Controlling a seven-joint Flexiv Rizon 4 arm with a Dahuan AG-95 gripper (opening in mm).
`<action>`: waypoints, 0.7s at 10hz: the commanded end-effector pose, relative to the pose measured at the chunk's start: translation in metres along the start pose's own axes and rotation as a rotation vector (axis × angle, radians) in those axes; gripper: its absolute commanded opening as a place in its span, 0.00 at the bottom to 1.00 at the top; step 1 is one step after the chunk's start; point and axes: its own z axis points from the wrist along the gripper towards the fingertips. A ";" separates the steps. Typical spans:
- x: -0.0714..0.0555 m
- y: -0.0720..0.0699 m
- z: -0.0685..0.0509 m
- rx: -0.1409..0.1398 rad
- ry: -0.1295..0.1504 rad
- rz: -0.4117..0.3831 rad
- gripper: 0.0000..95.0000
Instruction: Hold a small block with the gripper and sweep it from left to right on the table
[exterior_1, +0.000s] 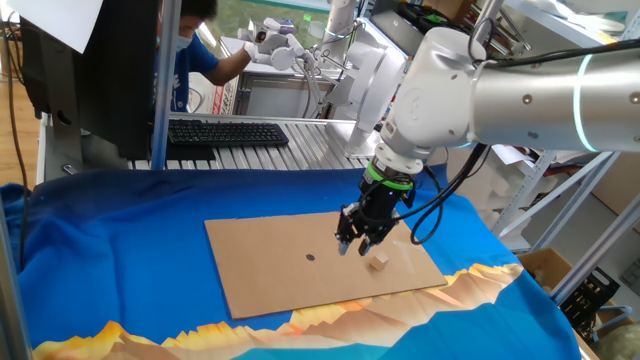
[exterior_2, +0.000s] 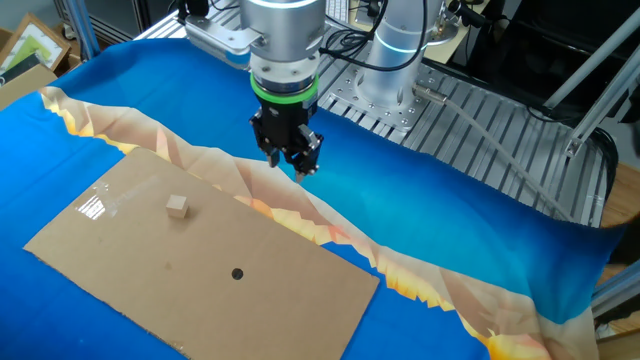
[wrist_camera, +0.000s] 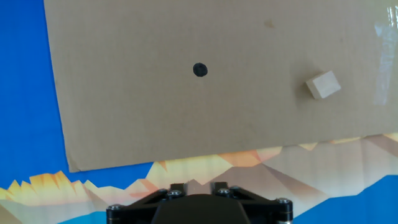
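1. Small block lies loose on the cardboard sheet, near the sheet's end closest to the arm in one fixed view; nothing touches it.
2. Gripper hangs in the air above the table, apart from the block. Nothing sits between the fingers; how wide they stand, cannot tell.
3. Only other mark on the sheet: a dark round dot, well apart from the block.
4. Block sits close to the sheet's long edge bordering the orange mountain pattern; open cardboard runs from it toward the dot.
5. Past the blue cloth: grey slatted bench with black keyboard, and a person in blue beyond it.
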 end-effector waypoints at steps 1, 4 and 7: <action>-0.001 0.000 0.001 -0.001 0.008 0.000 0.00; -0.001 0.000 0.001 -0.004 0.008 -0.002 0.00; -0.001 0.000 0.001 -0.004 0.003 -0.011 0.00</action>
